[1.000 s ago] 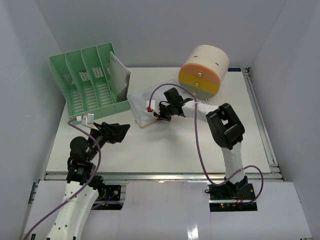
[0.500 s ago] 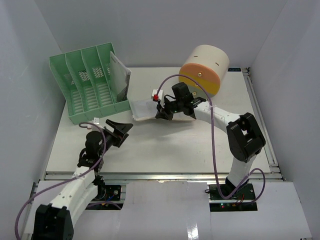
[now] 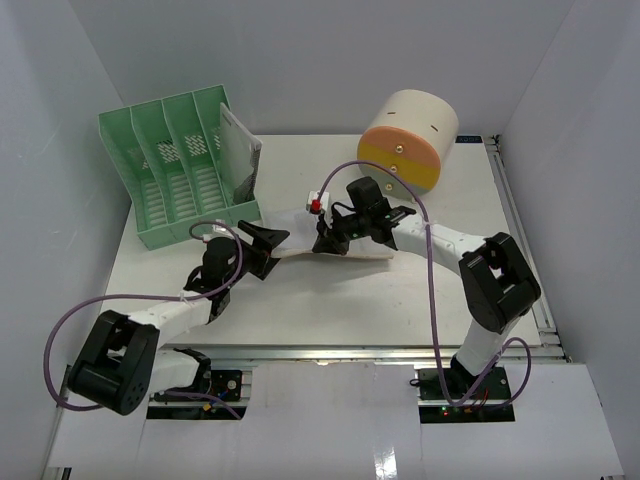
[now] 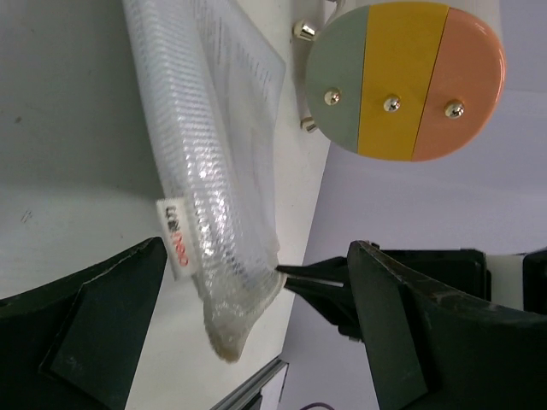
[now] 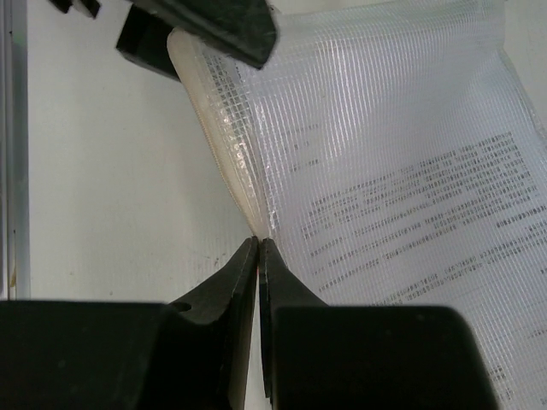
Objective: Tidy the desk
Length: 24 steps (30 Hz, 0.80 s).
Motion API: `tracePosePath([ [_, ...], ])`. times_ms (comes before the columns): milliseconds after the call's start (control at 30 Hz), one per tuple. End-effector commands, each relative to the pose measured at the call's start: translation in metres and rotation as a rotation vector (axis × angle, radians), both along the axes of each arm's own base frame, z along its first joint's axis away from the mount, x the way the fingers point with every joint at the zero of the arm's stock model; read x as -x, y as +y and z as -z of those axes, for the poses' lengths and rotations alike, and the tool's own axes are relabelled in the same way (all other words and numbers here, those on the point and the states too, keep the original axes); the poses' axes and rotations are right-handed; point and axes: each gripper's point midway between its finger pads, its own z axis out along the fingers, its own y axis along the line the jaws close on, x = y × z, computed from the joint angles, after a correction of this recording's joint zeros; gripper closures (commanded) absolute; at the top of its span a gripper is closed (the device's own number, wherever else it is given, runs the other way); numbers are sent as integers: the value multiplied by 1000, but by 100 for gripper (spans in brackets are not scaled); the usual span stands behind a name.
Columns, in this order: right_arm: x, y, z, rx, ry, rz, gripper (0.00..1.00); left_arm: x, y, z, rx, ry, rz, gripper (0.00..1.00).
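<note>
A clear mesh document pouch [image 3: 292, 228] with printed paper inside is held up by one edge above the white desk [image 3: 330, 300]. My right gripper [image 3: 322, 238] is shut on that thin edge; in the right wrist view its tips [image 5: 258, 243] pinch the pouch [image 5: 385, 171] at its seam. My left gripper [image 3: 275, 248] is open, and its two fingers stand either side of the pouch's hanging corner [image 4: 226, 316] without touching it. The right gripper's black tip [image 4: 316, 278] shows in the left wrist view, at the pouch's edge.
A green file rack [image 3: 180, 170] stands at the back left with a booklet [image 3: 240, 155] in its rightmost slot. A round drawer unit [image 3: 405, 140] with green, yellow and orange fronts sits at the back right. Aluminium rails [image 3: 520, 240] run along the desk's edges.
The right gripper has raised the pouch's edge off the desk and shifted it. The left arm has reached forward and right, bringing its open jaws around the pouch's corner.
</note>
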Motion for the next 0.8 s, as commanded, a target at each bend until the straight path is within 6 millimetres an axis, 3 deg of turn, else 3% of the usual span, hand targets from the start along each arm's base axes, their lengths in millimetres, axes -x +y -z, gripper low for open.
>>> tracePosePath([
  [0,14,8,-38,-102,-57,-54,92,-25,-4,-22,22,-45,-46,6],
  [233,36,5,-54,-128,-72,-93,92,-31,-21,-14,6,-22,29,32],
  [300,41,3,-56,-132,-78,-102,92,-30,-25,-17,11,-36,55,54],
  [367,46,0,-58,-132,-84,-116,92,-28,-29,-21,18,-52,84,86],
  [400,51,-2,-58,-124,-70,-131,90,-26,-32,-26,18,-69,108,93],
  [500,63,-12,-59,-90,-74,-168,58,-22,-37,-43,-9,-123,167,100],
  [600,59,-27,-66,-50,-171,-142,4,-19,-39,-69,-60,-195,214,100],
  [667,57,-45,-81,-60,-245,-100,10,-16,-38,-95,-130,-279,249,100],
  [767,47,-77,-108,-94,-317,4,10,-11,-31,-130,-266,-413,287,100],
])
